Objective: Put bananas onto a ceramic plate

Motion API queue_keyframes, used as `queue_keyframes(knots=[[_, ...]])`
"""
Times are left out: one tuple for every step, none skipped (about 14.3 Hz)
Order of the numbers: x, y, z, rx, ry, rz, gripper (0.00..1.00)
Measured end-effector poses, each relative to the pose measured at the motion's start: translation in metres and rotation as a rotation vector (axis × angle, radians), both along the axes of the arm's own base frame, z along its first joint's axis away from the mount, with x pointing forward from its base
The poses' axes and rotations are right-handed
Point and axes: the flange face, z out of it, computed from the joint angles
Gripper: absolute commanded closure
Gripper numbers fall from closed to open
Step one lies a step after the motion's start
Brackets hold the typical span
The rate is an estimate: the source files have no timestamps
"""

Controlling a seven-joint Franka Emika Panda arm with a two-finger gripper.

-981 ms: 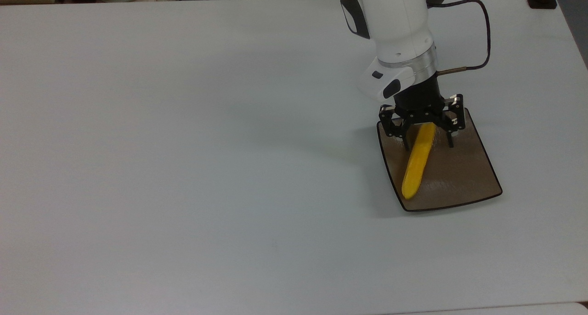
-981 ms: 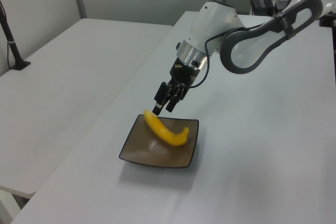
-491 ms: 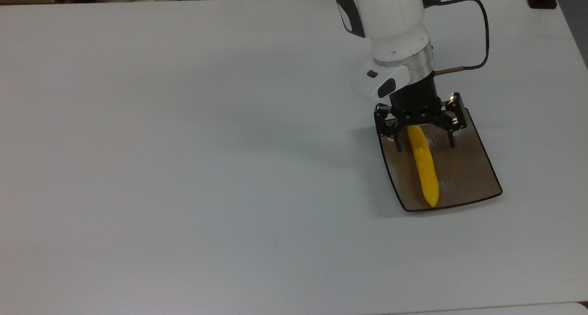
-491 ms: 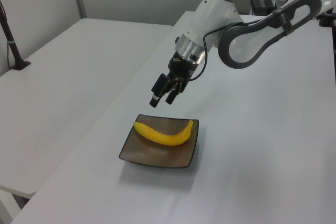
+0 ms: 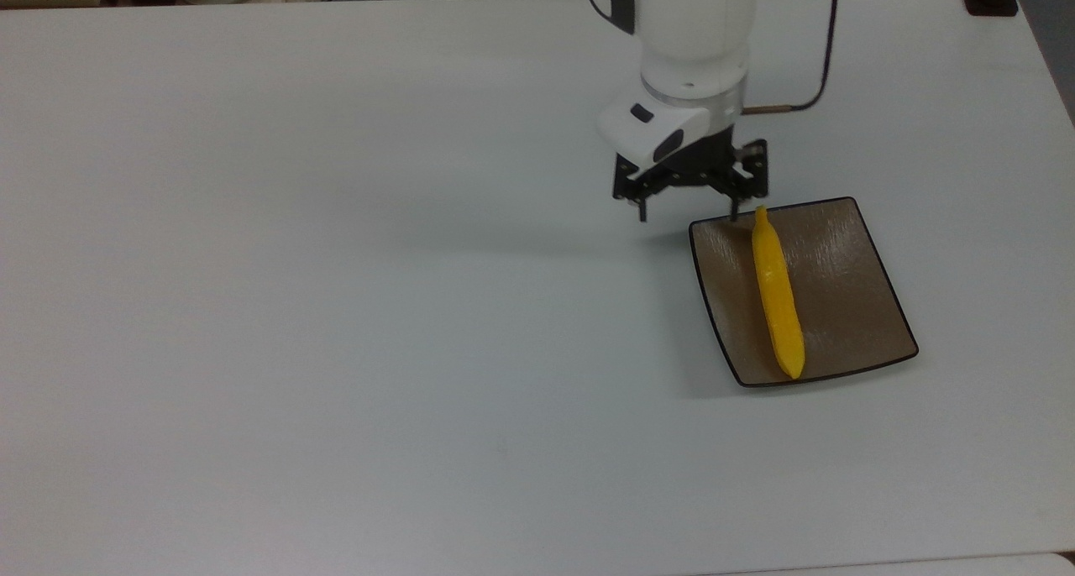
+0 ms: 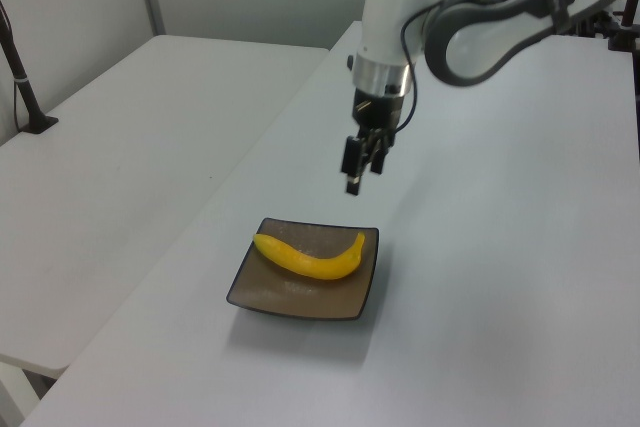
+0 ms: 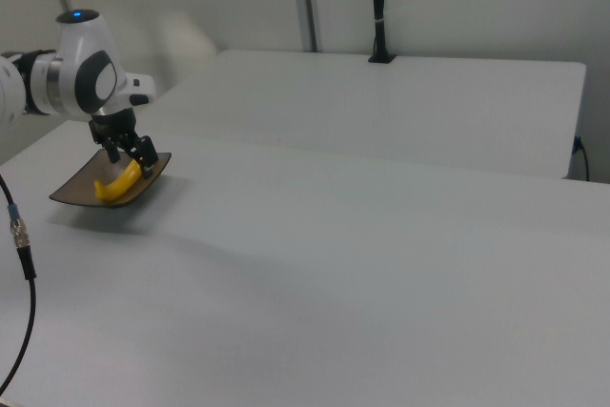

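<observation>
A yellow banana (image 5: 777, 295) is lying lengthwise across the brown ceramic plate (image 5: 848, 299), its ends reaching toward two opposite rims. The plate is sitting on the white tabletop (image 5: 336, 307) near the top view's right edge. The gripper (image 5: 687, 208) is hanging above the tabletop just beside the plate's corner, fingers spread wide and holding nothing.
</observation>
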Motion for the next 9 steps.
queue_keyframes(knots=[[-0.005,-0.009,0.004,-0.032,0.038,0.035,0.0],[-0.009,-0.019,0.007,-0.063,0.081,0.074,0.0],[-0.013,-0.031,0.008,-0.091,0.12,0.107,0.0],[-0.016,-0.048,0.012,-0.122,0.166,0.138,0.0],[-0.018,-0.066,0.016,-0.149,0.207,0.151,0.0],[-0.02,-0.077,0.02,-0.172,0.223,0.159,0.0],[-0.022,-0.089,0.025,-0.193,0.234,0.16,0.0],[-0.025,-0.099,0.032,-0.208,0.244,0.157,0.0],[-0.03,-0.109,0.04,-0.22,0.252,0.148,0.0]])
